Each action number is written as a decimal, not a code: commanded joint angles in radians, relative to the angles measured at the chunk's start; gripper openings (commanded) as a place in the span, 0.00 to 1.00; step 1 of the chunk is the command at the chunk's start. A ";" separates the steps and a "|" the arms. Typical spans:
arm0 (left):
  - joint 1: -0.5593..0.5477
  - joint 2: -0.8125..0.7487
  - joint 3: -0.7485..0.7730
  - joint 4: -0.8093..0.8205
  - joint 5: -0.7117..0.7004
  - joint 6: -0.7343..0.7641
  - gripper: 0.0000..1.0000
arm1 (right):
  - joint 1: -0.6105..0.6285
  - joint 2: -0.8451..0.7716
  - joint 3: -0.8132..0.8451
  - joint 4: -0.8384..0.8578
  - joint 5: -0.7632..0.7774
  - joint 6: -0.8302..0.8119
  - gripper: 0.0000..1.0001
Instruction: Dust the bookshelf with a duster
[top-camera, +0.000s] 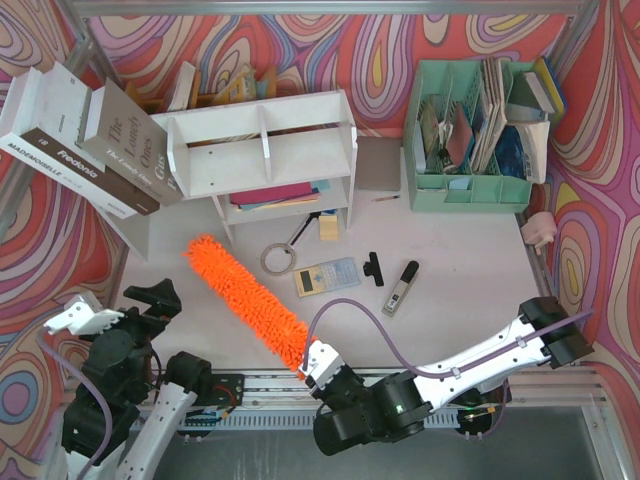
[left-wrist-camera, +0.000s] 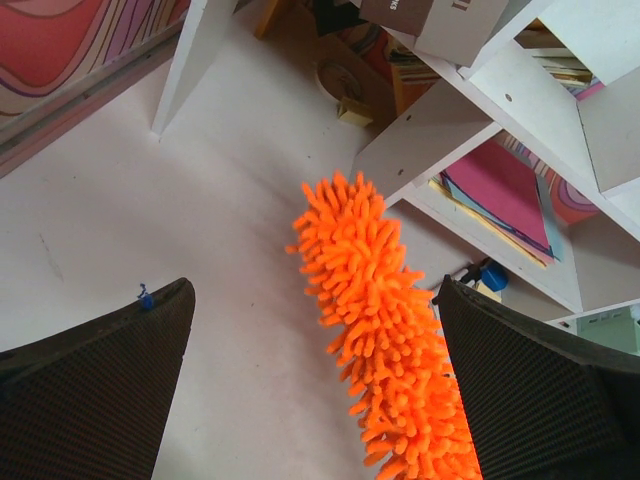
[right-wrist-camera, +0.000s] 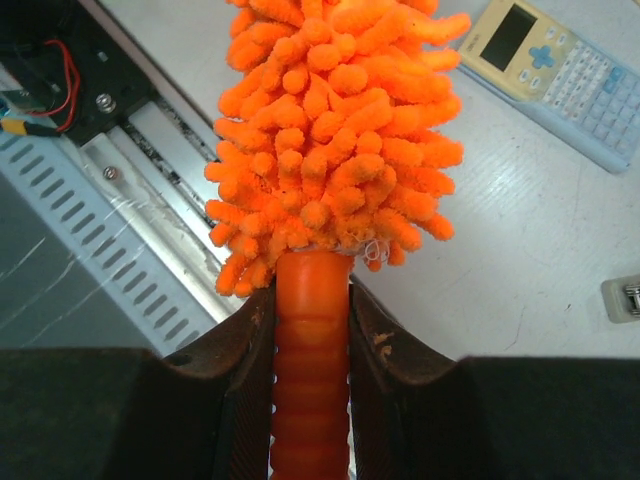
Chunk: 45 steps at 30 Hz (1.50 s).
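My right end effector (right-wrist-camera: 310, 305) clamps the duster (top-camera: 245, 295) at the table's (top-camera: 450, 310) near edge. My left end effector (left-wrist-camera: 315, 288) is spread wide. The bookshelf (top-camera: 265, 150) stands just beyond the duster's tip.

Top external: high overhead from the near side, looking down over the whole table (top-camera: 480, 285).
Left wrist: low and close, facing the bookshelf (left-wrist-camera: 440, 130).
Right wrist: very close, looking along the duster (right-wrist-camera: 330, 130).
Shared: the duster, in all three.

Duster (right-wrist-camera: 335, 130) fluffy orange chenille pile, handle (right-wrist-camera: 310, 400) ribbed glossy orange plastic, my right gripper (right-wrist-camera: 312, 295) pads (right-wrist-camera: 385, 350) matt black, bookshelf (top-camera: 240, 160) matt white painted wood, table (top-camera: 470, 280) smooth matt white.
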<state>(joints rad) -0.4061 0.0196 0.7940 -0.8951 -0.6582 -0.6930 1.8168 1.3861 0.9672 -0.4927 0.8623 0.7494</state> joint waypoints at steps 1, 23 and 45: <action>-0.005 -0.015 0.010 -0.007 -0.021 -0.003 0.98 | 0.022 0.001 0.002 0.019 0.026 0.037 0.00; -0.005 -0.015 0.033 -0.040 -0.034 -0.008 0.98 | -0.184 0.320 0.377 -0.026 0.124 0.082 0.00; -0.005 -0.014 0.034 -0.036 -0.015 -0.002 0.99 | -0.340 0.712 0.891 -0.319 -0.056 0.101 0.00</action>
<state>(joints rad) -0.4061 0.0193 0.8215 -0.9234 -0.6777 -0.6998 1.5021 2.0720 1.8538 -0.7544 0.8524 0.8173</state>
